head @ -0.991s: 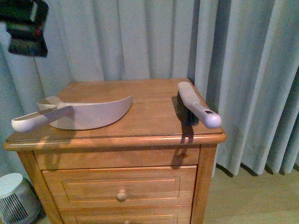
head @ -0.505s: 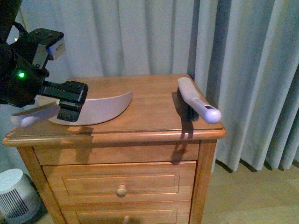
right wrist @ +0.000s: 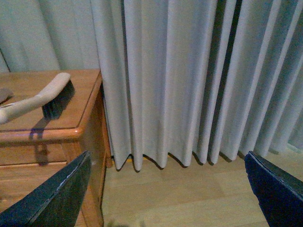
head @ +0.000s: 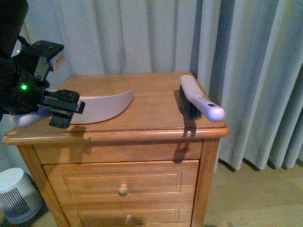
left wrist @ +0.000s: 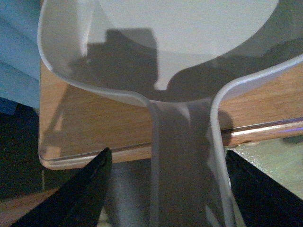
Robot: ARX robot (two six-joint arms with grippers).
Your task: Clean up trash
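No crumpled white wad of trash shows in any view. A pale pink dustpan (head: 102, 106) lies on the left of the wooden nightstand top (head: 151, 101), its handle (head: 28, 118) sticking out over the left front corner. My left gripper (head: 61, 111) is open, its jaws either side of that handle. In the left wrist view the handle (left wrist: 182, 161) runs between my black fingers (left wrist: 85, 184) without touching them, and the pan (left wrist: 189, 28) lies beyond. My right gripper (right wrist: 166, 156) is open and empty, off to the nightstand's right above the floor.
A pale hand brush (head: 199, 99) with dark bristles lies along the nightstand's right edge; it also shows in the right wrist view (right wrist: 42, 97). Grey curtains (right wrist: 180, 80) hang behind and to the right. A white heater (head: 14, 194) stands on the floor at the left.
My left arm has come into the front view from the upper left and has come down to the dustpan handle. The dustpan and brush lie where they were.
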